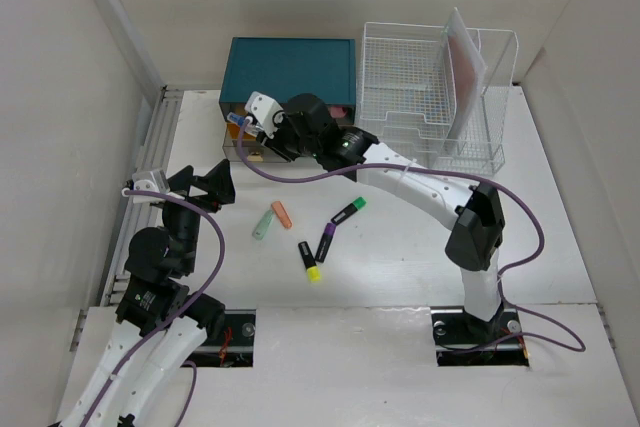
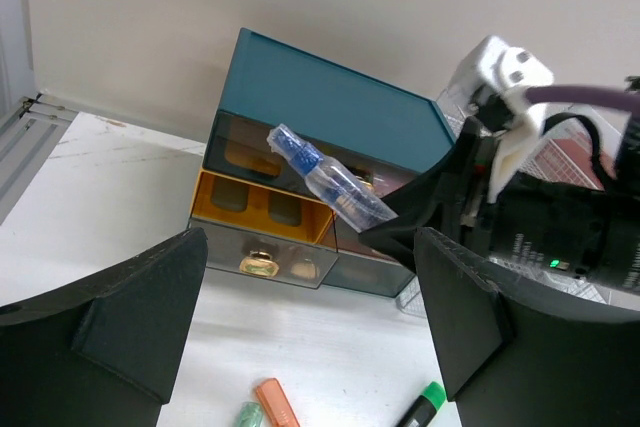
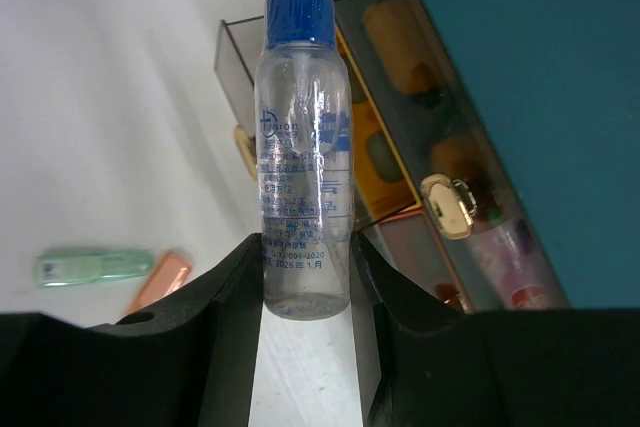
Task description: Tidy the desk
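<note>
Desk [image 1: 400, 267]: long axis left-right in top view, rail on left edge, under both jaws. Teal drawer box [image 1: 292, 69] on far edge, leftward. Right gripper [image 3: 305, 277] clamps clear bottle [image 3: 303, 177] before box. Left gripper [image 2: 310, 297] spread, empty, near left edge, probably off surface.

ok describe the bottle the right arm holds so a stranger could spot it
Find the teal drawer box at the back of the desk. In front of its drawers, the jaws of the right gripper pinch a clear bottle; only it has a blue cap.
</note>
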Action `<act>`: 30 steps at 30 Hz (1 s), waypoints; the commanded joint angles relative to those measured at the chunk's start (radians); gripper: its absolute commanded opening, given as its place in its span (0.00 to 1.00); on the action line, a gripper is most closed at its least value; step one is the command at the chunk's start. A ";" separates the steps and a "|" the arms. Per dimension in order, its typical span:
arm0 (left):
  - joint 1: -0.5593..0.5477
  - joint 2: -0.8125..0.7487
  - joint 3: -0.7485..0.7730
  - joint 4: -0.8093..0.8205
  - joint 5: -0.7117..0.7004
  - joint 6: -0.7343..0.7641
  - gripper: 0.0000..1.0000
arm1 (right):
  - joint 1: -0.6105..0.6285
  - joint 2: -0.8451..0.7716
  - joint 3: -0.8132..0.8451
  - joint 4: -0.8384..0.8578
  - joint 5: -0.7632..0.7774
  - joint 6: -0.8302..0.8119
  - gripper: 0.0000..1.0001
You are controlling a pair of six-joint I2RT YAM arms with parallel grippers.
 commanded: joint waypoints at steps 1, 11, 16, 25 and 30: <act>0.002 -0.003 -0.004 0.031 -0.005 0.013 0.81 | 0.004 0.045 0.057 0.079 0.088 -0.107 0.02; 0.002 -0.003 -0.004 0.031 -0.005 0.013 0.81 | 0.004 0.151 0.131 0.141 0.224 -0.227 0.02; 0.002 -0.003 -0.004 0.031 0.004 0.013 0.81 | 0.004 0.185 0.154 0.159 0.256 -0.249 0.02; 0.002 -0.013 -0.004 0.031 0.004 0.013 0.81 | 0.004 0.223 0.172 0.169 0.276 -0.269 0.39; 0.002 -0.013 -0.004 0.031 0.004 0.013 0.81 | 0.004 0.234 0.181 0.169 0.276 -0.269 0.53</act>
